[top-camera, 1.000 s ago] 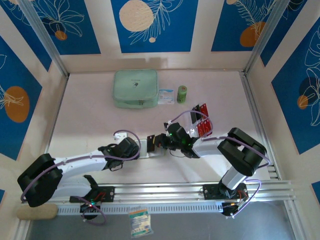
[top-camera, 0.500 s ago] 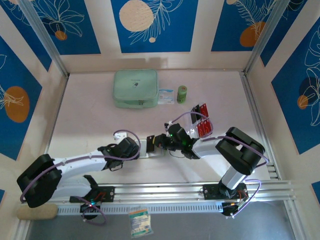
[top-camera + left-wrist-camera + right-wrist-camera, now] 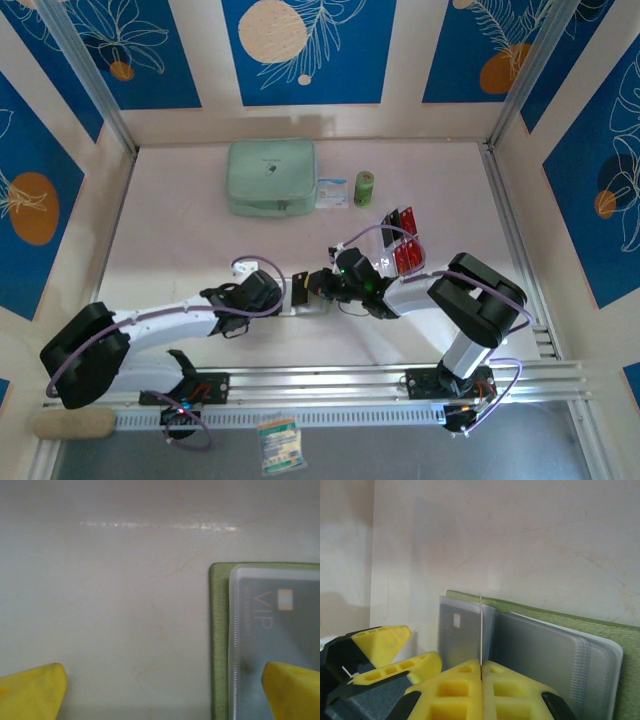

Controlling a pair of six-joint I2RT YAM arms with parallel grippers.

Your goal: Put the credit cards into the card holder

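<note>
1. Pale table boxed in by blue-patterned walls; the wallet lies open near the table's centre, between the two grippers.
2. Right gripper is pressed together on a card held edge-on, its far end among the grey sleeves; I judge the step in hand to be feeding this card into a sleeve.
3. Left gripper is spread wide; one fingertip sits over a sleeve that holds a VIP card, apparently to steady the wallet; whether it presses down I cannot tell.
4. The next move likely calls for pushing the card deeper toward 12 o'clock in the right wrist view, lined up with the sleeve mouth; the thin card may catch on the lip, or the wallet may skid.
5. Room: a rack with red cards stands at 2 o'clock from the wallet, near the right arm; a pouch lies well apart at 11 o'clock; bare table spreads toward 9 o'clock.
</note>
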